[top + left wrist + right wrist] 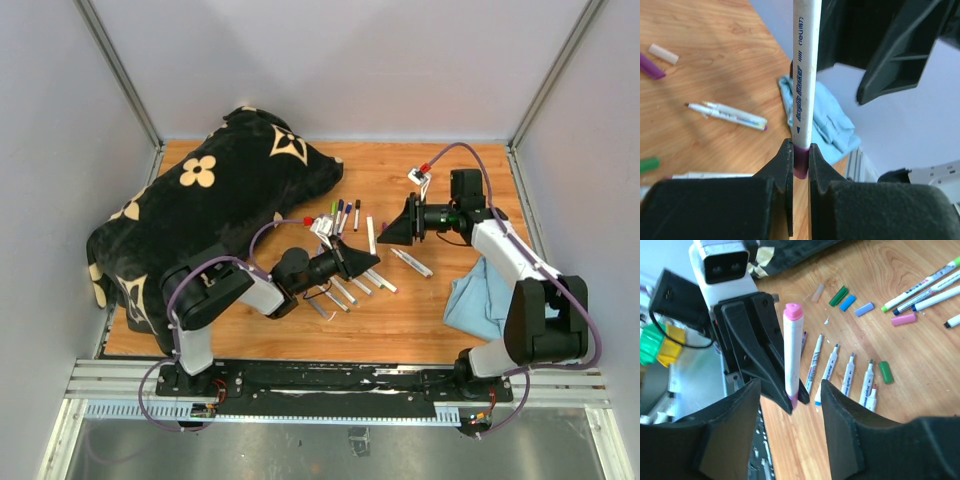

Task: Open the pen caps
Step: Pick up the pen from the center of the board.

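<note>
A black flower-patterned cushion fills the far-left corner of the bench, clear of the work. Nearer the middle, the left gripper is clamped on the purple pen cap of a white marker. This leaves the barrel sticking out free toward the other arm, ready for a pull. The marker's pink end may be a tail plug or a second cap; the view does not settle it. The right gripper has its jaws apart on either side of the barrel without touching it, probably lined up to close and draw the barrel out of the cap. On the bench beneath, uncapped markers lie in a row with loose caps beside them. A blue cloth lies toward the near-right corner.
</note>
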`<action>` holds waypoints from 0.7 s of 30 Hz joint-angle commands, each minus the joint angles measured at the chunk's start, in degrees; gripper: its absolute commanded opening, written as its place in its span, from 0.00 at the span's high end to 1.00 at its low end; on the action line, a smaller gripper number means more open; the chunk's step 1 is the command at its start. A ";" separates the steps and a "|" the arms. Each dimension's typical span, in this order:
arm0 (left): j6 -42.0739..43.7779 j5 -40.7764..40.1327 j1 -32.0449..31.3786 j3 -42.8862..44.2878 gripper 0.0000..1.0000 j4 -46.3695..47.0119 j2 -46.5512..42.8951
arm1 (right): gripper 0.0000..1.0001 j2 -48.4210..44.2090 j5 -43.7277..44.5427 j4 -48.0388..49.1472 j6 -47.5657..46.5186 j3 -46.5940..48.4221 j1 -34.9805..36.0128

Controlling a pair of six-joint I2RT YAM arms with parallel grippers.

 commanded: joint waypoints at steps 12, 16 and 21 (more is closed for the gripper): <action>18.85 13.51 4.24 -10.29 1.00 -36.21 -29.14 | 0.32 -17.70 -1.51 -26.14 -43.56 4.96 0.84; 23.50 15.24 4.63 -8.81 1.00 -50.10 -34.41 | 0.30 -24.76 4.31 -27.29 -56.56 0.66 5.83; 27.43 17.84 5.12 -4.95 1.00 -63.69 -36.09 | 0.02 -30.27 13.46 -31.12 -70.19 -2.21 14.89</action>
